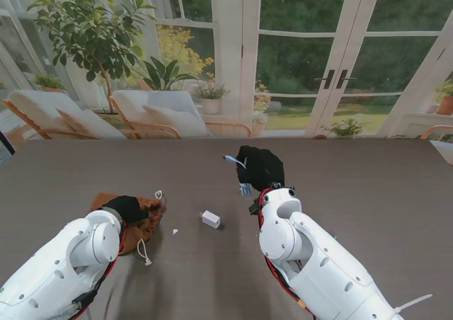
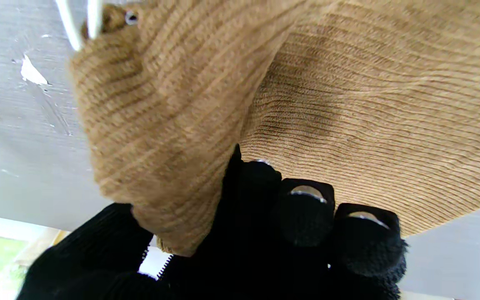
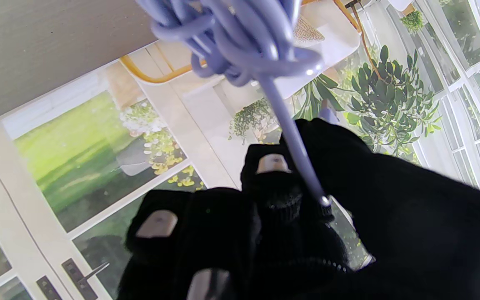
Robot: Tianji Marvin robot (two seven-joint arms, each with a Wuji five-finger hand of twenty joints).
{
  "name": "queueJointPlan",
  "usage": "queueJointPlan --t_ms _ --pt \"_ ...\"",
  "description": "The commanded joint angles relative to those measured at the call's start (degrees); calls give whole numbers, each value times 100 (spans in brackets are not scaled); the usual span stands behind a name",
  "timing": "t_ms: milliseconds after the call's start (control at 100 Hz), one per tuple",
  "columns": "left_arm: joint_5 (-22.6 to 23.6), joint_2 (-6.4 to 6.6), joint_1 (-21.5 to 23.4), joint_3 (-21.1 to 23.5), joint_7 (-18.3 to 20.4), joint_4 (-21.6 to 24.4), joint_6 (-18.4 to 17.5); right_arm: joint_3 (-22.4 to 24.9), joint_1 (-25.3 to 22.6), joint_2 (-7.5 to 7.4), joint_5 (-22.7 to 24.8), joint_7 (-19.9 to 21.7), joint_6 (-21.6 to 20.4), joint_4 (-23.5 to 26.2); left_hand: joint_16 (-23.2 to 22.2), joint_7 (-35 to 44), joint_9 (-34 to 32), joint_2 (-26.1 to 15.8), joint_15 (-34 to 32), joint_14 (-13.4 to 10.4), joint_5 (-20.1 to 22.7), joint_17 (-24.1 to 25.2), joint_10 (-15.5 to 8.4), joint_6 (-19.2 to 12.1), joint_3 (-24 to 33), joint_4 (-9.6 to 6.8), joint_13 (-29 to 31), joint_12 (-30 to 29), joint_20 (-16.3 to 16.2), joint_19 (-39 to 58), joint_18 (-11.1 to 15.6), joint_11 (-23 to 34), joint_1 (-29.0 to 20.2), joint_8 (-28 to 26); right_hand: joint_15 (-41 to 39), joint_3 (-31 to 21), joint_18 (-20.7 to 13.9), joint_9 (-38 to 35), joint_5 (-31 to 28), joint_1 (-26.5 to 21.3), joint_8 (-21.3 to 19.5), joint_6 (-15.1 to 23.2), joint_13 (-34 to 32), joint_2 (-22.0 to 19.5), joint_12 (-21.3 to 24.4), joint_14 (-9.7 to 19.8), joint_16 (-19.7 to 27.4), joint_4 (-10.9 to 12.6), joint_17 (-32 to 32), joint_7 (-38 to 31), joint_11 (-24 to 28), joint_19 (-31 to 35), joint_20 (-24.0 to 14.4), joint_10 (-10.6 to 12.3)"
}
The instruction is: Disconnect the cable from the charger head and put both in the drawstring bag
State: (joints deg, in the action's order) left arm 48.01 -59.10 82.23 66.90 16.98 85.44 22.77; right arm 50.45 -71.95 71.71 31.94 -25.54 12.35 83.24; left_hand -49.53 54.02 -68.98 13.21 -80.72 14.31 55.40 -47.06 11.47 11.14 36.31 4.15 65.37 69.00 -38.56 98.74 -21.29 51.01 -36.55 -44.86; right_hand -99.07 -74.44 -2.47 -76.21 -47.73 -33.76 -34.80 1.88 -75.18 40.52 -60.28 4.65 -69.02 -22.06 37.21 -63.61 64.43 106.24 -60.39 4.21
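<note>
A dark grey wood-grain table point(image 1: 368, 178) fills the lower frame. Left of centre lies a brown drawstring bag point(image 1: 145, 224); near centre a white charger head point(image 1: 210, 219); between them, a tiny white scrap point(image 1: 175, 231).

I can read no text, label, brand, number or sign in any of my views. The charger head point(image 1: 210, 219) lying on the table point(image 1: 368, 185) shows me only a plain white face, too small for any marking to be made out. The brown drawstring bag point(image 2: 348, 104) in my left hand point(image 2: 265, 233) is bare ribbed cloth, and the coiled cable point(image 3: 240, 37) pinched in my right hand point(image 3: 306, 233) carries no lettering that I can see.
</note>
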Motion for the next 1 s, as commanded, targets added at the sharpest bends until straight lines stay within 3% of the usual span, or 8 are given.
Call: queueJointPlan --t_ms 0,90,230,380,530,670,820,990 --pt "-45 -43 -15 -34 114 -36 -12 -7 -17 27 -3 61 -16 11 -73 313 -275 156 -566 -378 145 -250 -135 8 213 -90 307 224 94 720 150 351 -253 -75 -470 -399 -554 -640 -631 -377 -688 870 -49 -362 41 869 -106 95 3353 -982 363 1374 -340 -725" --pt "-61 -38 -30 -73 132 -66 -28 -7 -16 24 1 66 -20 9 -1 795 -351 139 -834 -643 37 -426 -337 -36 122 -60 481 429 228 883 181 677 -481 -299 -470 -400 -555 -640 -630 -378 -689 869 -49 -358 41 872 -106 94 3353 -983 363 1374 -340 -725" --pt "0 -50 24 -53 3 -103 -190 -4 -14 23 -1 72 -17 10 74 1091 -452 160 -1089 -1037 99 -666 -579 83 155 -149 716 584 375 1125 352 1054 -484 -501 -469 -400 -555 -640 -631 -380 -687 866 -49 -360 41 873 -107 95 3353 -984 363 1374 -340 -730" --pt "20 -101 155 46 -340 -79 -307 -8 -18 20 5 81 -18 19 148 1110 -665 224 -1365 -1227 375 -893 -692 165 442 -226 753 660 602 1396 502 1222 -369 -740 -469 -396 -555 -640 -630 -379 -686 864 -49 -358 41 871 -108 94 3353 -984 365 1374 -340 -733" --pt "179 -145 380 284 -751 7 -618 -14 -20 17 8 95 -18 35 240 819 -834 358 -1648 -1333 914 -1208 -695 159 620 -193 761 602 790 1683 604 1419 -365 -785 -469 -401 -555 -640 -627 -384 -686 860 -49 -359 42 871 -108 95 3353 -986 362 1374 -340 -732" --pt "154 -188 604 535 -1004 196 -791 -19 -22 11 20 113 -12 65 310 846 -813 313 -1833 -1482 894 -1287 -756 192 604 -168 758 475 934 1798 677 1694 -380 -1036 -469 -397 -555 -640 -628 -382 -684 858 -49 -359 42 867 -107 95 3353 -987 362 1374 -340 -730" --pt "106 -277 803 766 -1573 294 -1022 -23 -16 7 33 130 4 94 313 1058 -827 447 -2103 -1620 1018 -1451 -803 237 820 -258 763 461 1025 1939 712 2073 -259 -1144 -469 -398 -555 -640 -629 -386 -683 856 -49 -356 42 870 -107 97 3353 -989 363 1374 -340 -734" --pt "-73 -302 987 987 -1561 590 -1122 -31 -9 5 47 140 13 118 320 1136 -820 485 -2165 -1643 1023 -1452 -819 261 875 -307 760 435 1044 1946 705 2180 -208 -1163 -468 -396 -555 -640 -628 -387 -683 857 -49 -359 41 872 -107 98 3353 -988 364 1374 -340 -731"
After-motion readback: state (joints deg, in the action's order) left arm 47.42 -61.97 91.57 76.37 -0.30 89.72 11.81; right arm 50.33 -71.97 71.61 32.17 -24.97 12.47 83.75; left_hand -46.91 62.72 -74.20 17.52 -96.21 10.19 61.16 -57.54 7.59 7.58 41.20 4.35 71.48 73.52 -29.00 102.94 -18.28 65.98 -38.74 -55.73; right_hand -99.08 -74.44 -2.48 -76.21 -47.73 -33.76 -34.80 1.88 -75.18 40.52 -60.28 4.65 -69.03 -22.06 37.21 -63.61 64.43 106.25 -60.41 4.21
